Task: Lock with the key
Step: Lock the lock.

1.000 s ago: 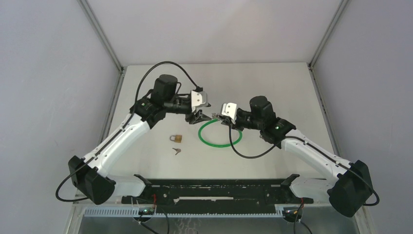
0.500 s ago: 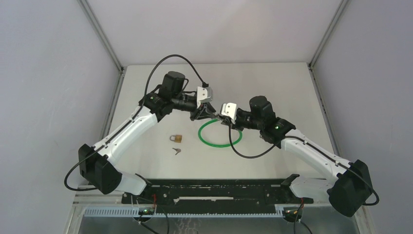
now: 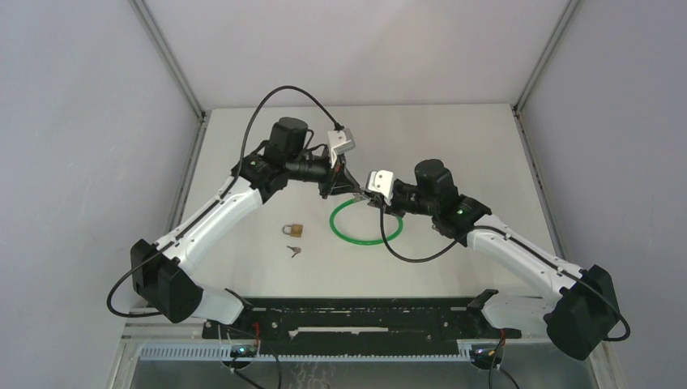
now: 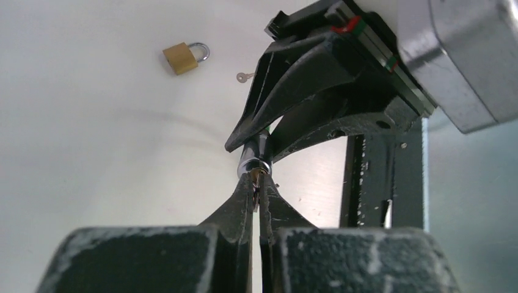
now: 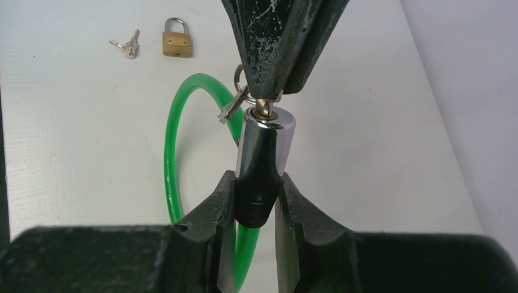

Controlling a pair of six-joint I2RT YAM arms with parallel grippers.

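Observation:
A green cable lock lies looped on the table, its chrome cylinder lifted. My right gripper is shut on the cylinder's black lower end. The key sits in the cylinder's top face, with a spare key hanging from its ring. My left gripper comes in opposite the right one and is shut on the key's head, right at the cylinder's mouth. From above, the left gripper and the right gripper meet tip to tip over the loop's far edge.
A small brass padlock and its loose keys lie on the table left of the green loop, also visible as the padlock and keys in the right wrist view. A black rail runs along the near edge.
The left arm swung in toward the right gripper, its wrist turned, and its jaws closed from open onto the key. The right arm held still with the cylinder.

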